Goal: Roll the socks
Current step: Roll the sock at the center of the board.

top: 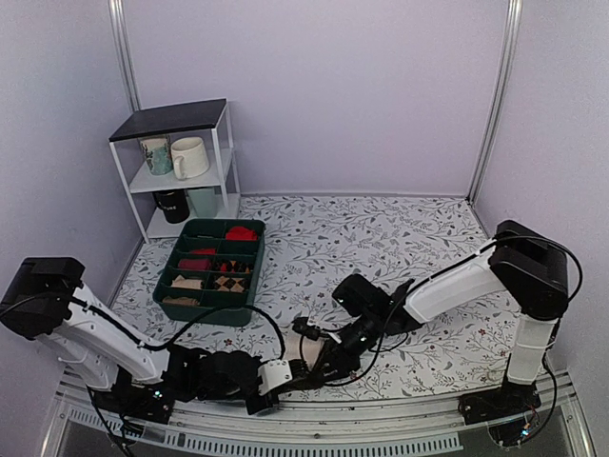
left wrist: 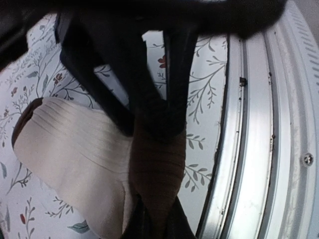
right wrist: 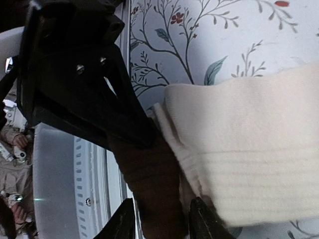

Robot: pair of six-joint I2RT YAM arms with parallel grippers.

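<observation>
The socks are cream ribbed fabric with a dark brown band, lying on the floral table at its near edge. In the left wrist view my left gripper is shut on the brown band, which runs up between its fingers. In the right wrist view my right gripper is partly open around the same brown band, with the cream part spread to the right. The two grippers meet tip to tip over the band. In the top view the left gripper and the right gripper hide most of the socks.
A green divided bin with red rolled socks and checked rolled socks stands at the left middle. A white shelf with mugs is behind it. The metal rail of the table's front edge lies right beside the grippers.
</observation>
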